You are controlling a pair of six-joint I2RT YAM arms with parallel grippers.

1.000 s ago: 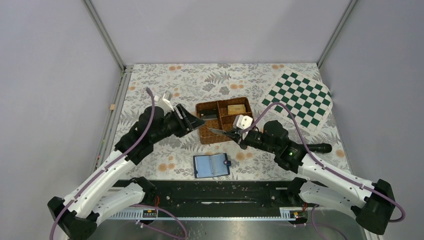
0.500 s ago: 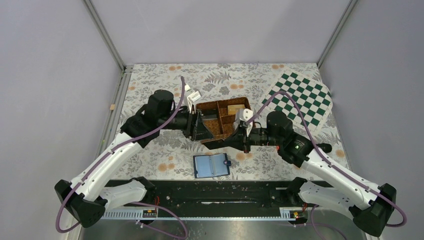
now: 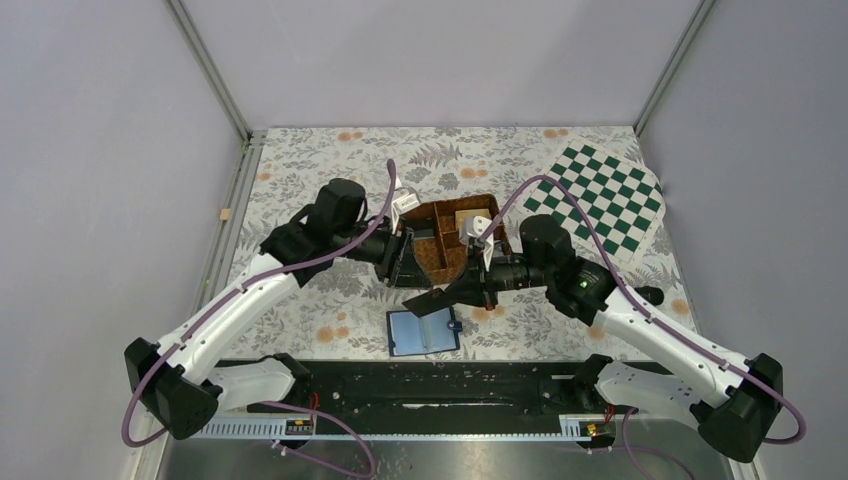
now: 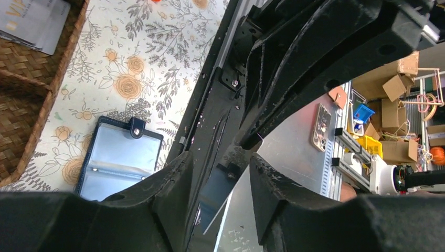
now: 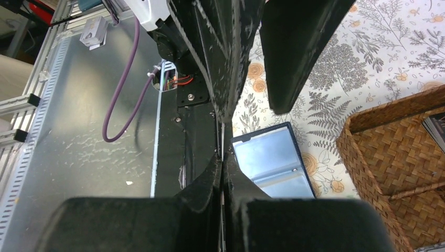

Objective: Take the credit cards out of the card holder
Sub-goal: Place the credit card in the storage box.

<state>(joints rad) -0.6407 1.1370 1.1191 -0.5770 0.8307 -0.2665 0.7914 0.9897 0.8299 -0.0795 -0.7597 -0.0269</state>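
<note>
The card holder [image 3: 423, 332] lies open on the floral cloth near the front edge, light blue inside showing, with its snap tab on the right. It also shows in the left wrist view [image 4: 118, 163] and the right wrist view [image 5: 273, 157]. My right gripper [image 3: 437, 297] is shut on a thin card, held edge-on above the holder. My left gripper [image 3: 401, 268] is open and faces the right one. In the left wrist view the card [image 4: 215, 195] sits between the left gripper's [image 4: 223, 170] spread fingers without touching them. The right gripper's [image 5: 222, 163] fingers are pressed together.
A brown wicker tray [image 3: 442, 258] with compartments stands behind both grippers and holds cards [image 3: 468, 218]. A green-and-white checkered mat [image 3: 600, 198] lies at the back right. The black rail [image 3: 430, 385] runs along the table's front edge, just in front of the card holder.
Both arms have swung toward the card holder. The right gripper has kept the card. The left gripper has turned to face it, so its open fingers flank the card.
</note>
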